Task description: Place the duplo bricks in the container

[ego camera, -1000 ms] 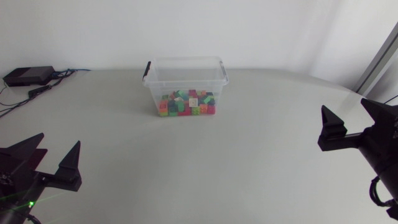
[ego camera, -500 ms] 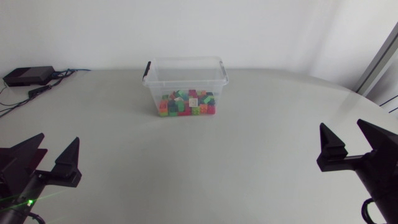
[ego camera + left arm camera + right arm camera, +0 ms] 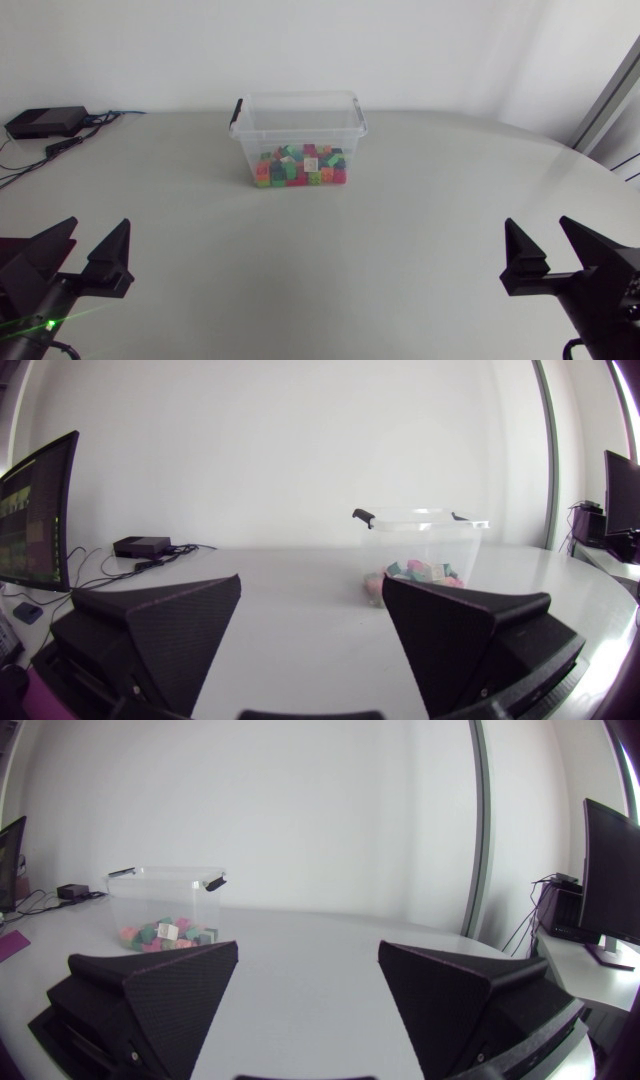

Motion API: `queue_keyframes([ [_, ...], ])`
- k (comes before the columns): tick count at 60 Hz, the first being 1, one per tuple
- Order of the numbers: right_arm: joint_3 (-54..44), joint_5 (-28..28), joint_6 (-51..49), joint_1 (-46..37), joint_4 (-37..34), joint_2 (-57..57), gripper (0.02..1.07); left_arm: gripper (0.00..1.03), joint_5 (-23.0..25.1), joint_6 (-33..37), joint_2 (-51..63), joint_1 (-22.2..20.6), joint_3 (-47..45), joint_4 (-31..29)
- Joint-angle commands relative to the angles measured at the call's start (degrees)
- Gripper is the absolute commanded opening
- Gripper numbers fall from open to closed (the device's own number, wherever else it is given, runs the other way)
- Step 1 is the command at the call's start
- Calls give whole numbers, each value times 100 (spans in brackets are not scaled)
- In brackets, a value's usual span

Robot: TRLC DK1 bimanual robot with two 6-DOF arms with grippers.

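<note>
Grippers at rest near the front corners of the pale grey table (image 3: 330,270), seen from above. The left gripper (image 3: 97,232) sits by the front-left corner, its arm entering from the left edge. The two broad matte black wedge fingers point toward the back of the table and stand spread wide, with nothing between them. A small green light (image 3: 47,324) glows on the link behind this gripper. The right gripper (image 3: 538,230) sits by the front-right corner in a mirrored pose, its fingers likewise spread wide and holding nothing.

The clear plastic container with black side latches (image 3: 298,140) stands upright, without a lid, near the middle of the back edge, well apart from both grippers. The many small duplo bricks in green, red, orange, pink and yellow (image 3: 300,168) lie heaped on its floor, filling only the lower part.

In the left wrist view the left gripper (image 3: 310,585) looks level across the table. The container (image 3: 420,535) and the bricks (image 3: 420,572) lie far ahead, above the fingertip on that side. In the right wrist view the right gripper (image 3: 307,948) faces likewise, with the container (image 3: 160,890) and bricks (image 3: 165,932) far ahead beyond its opposite finger.

A flat black box (image 3: 45,121) with dark cables (image 3: 85,133) sits at the back-left corner, well away from the container.
</note>
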Motion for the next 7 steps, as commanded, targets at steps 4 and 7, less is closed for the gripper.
queue_keyframes([
  [4,-106,-19,148,-25,-19,-32,103,98,-45,-145,21,-30,-148,93],
  [7,-106,-19,148,-25,-19,-32,103,98,-45,-145,21,-30,-148,93],
])
